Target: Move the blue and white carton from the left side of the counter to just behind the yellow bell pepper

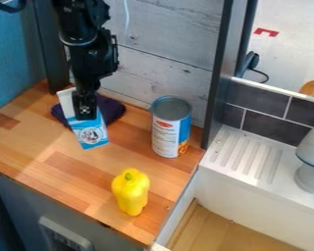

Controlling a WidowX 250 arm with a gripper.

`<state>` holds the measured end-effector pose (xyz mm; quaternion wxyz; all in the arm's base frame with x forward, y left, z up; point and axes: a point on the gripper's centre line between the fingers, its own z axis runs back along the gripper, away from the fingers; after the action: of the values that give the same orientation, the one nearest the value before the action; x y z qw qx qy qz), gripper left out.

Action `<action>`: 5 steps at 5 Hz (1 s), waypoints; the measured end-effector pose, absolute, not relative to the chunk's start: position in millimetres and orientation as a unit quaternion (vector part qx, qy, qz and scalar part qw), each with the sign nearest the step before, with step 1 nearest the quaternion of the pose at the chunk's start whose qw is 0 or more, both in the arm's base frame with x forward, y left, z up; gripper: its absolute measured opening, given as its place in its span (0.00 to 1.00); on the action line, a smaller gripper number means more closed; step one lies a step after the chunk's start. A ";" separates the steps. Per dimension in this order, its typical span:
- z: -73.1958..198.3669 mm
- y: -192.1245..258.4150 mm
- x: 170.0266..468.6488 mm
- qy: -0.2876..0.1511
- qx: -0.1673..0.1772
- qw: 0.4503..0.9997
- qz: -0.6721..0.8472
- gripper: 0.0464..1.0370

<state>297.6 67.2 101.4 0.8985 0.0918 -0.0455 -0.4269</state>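
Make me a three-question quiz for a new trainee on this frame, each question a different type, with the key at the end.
1. Fill in the blank: On the wooden counter, the pepper, nearer the camera than the can, is ____ in color.

2. Multiple choice: Which thing is nearest the end effector?
a) the can
b) the blue-and-white carton
c) the pepper

3. True or false: The can is lying on its side.

Key: 1. yellow; 2. b; 3. false, it stands upright.
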 end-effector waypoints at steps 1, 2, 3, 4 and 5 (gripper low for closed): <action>100.7 54.1 291.9 -0.047 0.091 0.889 -0.447 0.79; 97.9 39.7 291.2 -0.049 0.091 0.879 -0.465 0.79; 92.7 29.8 291.4 -0.060 0.097 0.872 -0.476 0.79; 85.9 19.7 302.5 -0.071 0.121 0.867 -0.478 0.79; 64.1 20.4 311.7 -0.046 0.116 0.870 -0.476 0.79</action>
<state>311.7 20.4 64.1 0.8703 0.1165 -0.0462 -0.4764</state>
